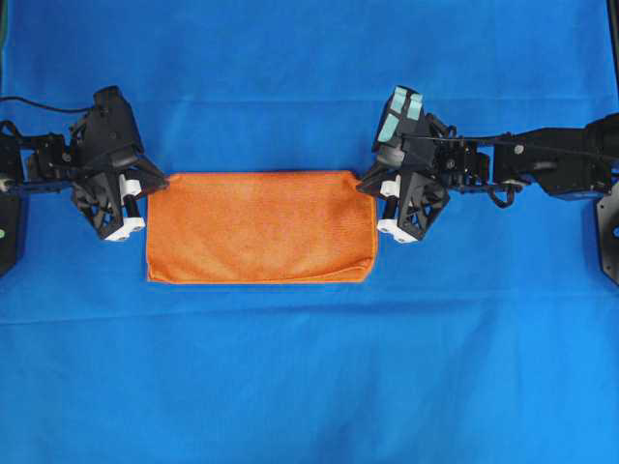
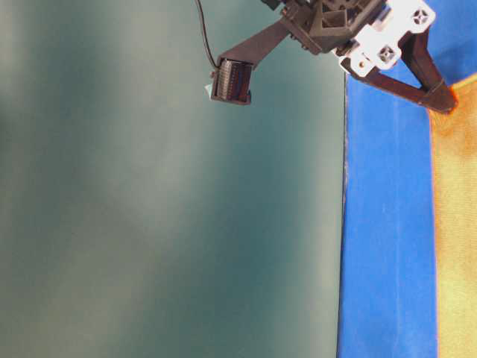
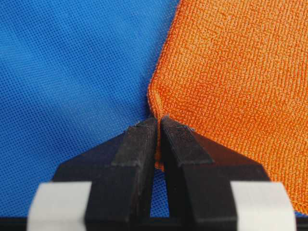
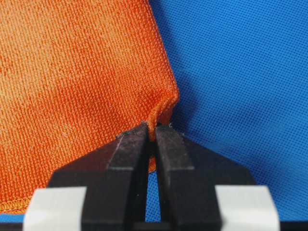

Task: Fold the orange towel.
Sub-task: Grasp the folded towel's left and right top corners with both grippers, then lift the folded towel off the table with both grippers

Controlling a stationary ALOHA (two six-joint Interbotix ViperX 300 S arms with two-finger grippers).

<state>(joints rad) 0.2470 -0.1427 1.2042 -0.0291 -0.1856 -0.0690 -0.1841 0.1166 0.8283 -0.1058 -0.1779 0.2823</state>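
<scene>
L gripper [image 3: 158, 126] & R gripper [image 4: 151, 129] pinch orange towel [image 1: 259, 227] corners | blue cloth [image 1: 309, 387] under | table-level view mostly bare grey-green surface

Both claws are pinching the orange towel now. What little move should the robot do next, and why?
Probably lift both corners a little together. The left claw and the right claw are each shut on a top corner of the orange towel, which lies flat as a rectangle on the blue cloth. Raising them evenly would free that edge to carry toward the near edge.
</scene>
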